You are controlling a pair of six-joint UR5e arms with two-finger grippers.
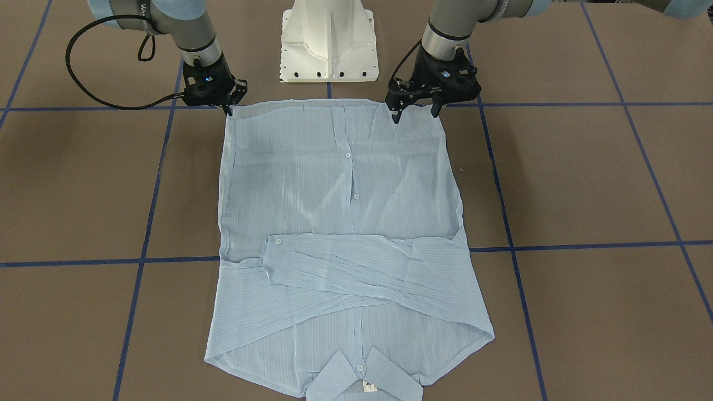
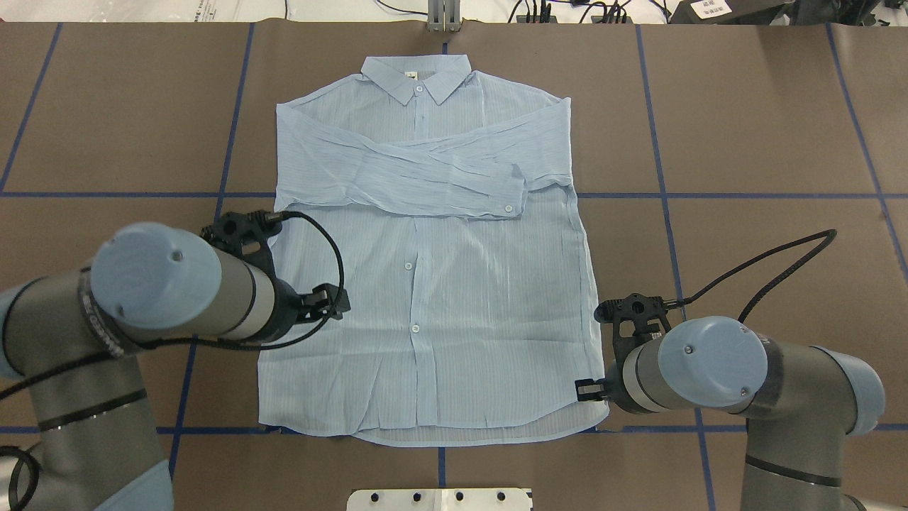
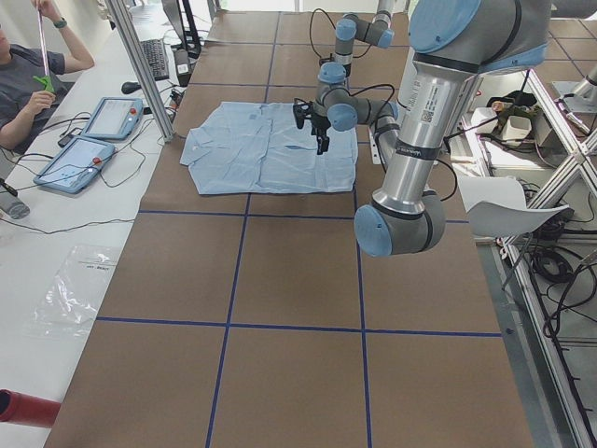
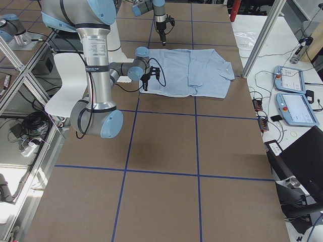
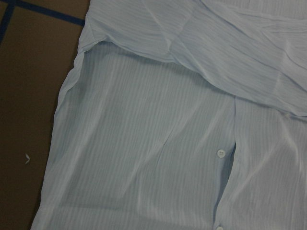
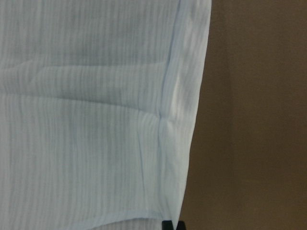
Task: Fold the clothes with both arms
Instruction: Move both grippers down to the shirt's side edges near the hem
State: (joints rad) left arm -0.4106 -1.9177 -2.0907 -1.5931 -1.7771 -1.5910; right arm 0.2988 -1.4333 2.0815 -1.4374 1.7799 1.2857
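Light blue and finely striped, the shirt lies flat and front up in the middle of the brown table, buttoned down its length. Its collar points to the table edge far from the robot, and its hem runs along the side nearest the white base. Both sleeves are folded across the chest, one over the other, and a buttoned cuff ends close to the shirt's side seam on the robot's right. A small label shows inside the neck. Blue tape lines cross the table in a grid and pass under the cloth.

The right gripper is down at the hem corner on the robot's right. Its fingers are drawn together on the cloth there, and the wrist view shows their black tips right at the corner's edge. The left gripper hangs above the shirt's lower front, well in from the hem, with its fingers spread apart and nothing between them. Its wrist camera looks down on the shirt's side seam and two buttons.

At the far table edge, in the left side view, a seated person is beside two tablets.
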